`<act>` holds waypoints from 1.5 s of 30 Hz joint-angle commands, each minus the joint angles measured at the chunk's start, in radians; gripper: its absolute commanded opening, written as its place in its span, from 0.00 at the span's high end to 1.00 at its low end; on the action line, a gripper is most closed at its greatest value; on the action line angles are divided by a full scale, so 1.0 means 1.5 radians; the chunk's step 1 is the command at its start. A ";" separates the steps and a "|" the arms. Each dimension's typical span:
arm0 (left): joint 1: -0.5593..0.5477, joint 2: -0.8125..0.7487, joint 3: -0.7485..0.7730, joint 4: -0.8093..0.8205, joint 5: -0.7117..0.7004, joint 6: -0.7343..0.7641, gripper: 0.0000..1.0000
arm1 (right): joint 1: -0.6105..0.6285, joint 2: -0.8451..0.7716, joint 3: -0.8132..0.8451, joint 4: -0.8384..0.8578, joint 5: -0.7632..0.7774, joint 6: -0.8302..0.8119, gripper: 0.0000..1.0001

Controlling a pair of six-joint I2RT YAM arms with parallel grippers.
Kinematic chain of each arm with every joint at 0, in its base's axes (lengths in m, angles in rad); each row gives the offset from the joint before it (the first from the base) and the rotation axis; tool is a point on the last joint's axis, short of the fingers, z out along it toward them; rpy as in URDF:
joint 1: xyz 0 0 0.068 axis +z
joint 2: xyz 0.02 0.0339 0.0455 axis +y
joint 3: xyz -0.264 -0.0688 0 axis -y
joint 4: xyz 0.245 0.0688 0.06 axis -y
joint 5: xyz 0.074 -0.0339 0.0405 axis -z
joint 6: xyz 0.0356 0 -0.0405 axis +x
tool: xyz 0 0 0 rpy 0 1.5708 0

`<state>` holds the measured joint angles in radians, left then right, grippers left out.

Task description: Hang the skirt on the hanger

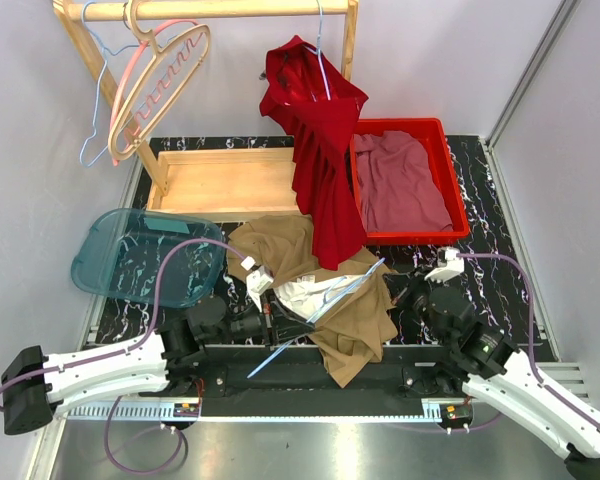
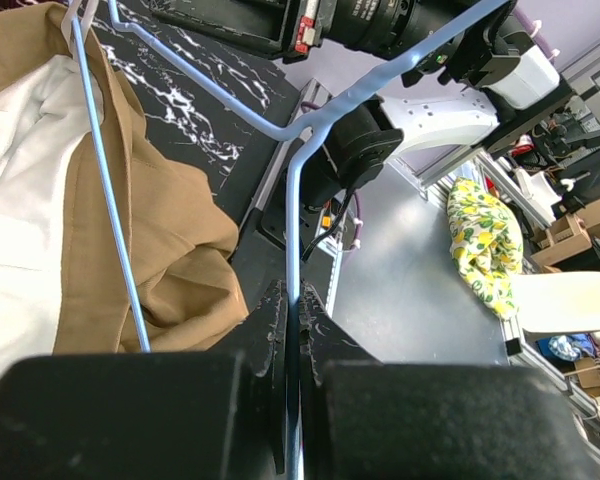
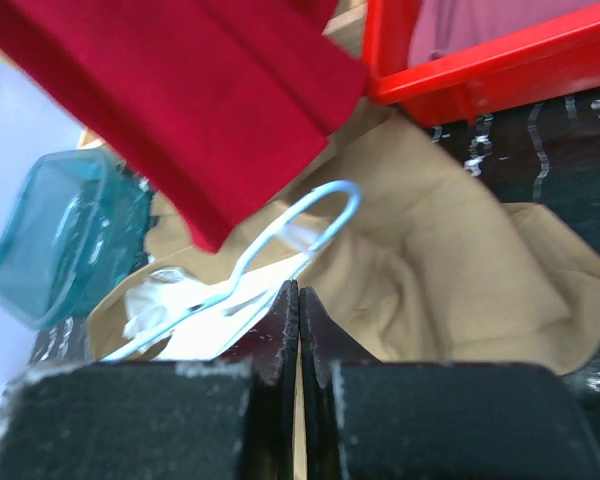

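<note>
Robotics laboratory cell. A black marble-patterned tabletop (image 1: 495, 300) is enclosed by plain white panels (image 1: 460, 60). The cabled left arm (image 1: 90, 365) and right arm (image 1: 530, 395) are bolted at 6 o'clock, and a wooden garment rack (image 1: 220, 10) stands at 12 o'clock. Beyond the tabletop edge, the left wrist view shows grey floor (image 2: 410, 300) and stacked cardboard boxes (image 2: 580, 225).

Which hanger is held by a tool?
The blue wire hanger above the tan skirt, gripped by the left tool; the others hang from the wooden rail.
</note>
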<state>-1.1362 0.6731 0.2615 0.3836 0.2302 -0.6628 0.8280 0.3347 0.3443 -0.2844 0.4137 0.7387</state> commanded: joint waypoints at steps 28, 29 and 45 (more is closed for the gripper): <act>-0.003 -0.031 0.003 0.037 0.031 -0.009 1.00 | -0.003 0.166 0.001 0.220 0.089 -0.036 1.00; -0.003 -0.034 0.001 0.037 0.031 -0.009 1.00 | -0.003 0.173 0.001 0.226 0.086 -0.035 1.00; -0.003 -0.030 -0.003 0.040 0.019 -0.007 1.00 | -0.006 0.196 -0.087 0.429 -0.015 -0.029 1.00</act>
<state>-1.1358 0.6357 0.2611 0.3550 0.2531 -0.6819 0.8265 0.6399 0.2379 0.2195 0.4763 0.6930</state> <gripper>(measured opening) 0.025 0.007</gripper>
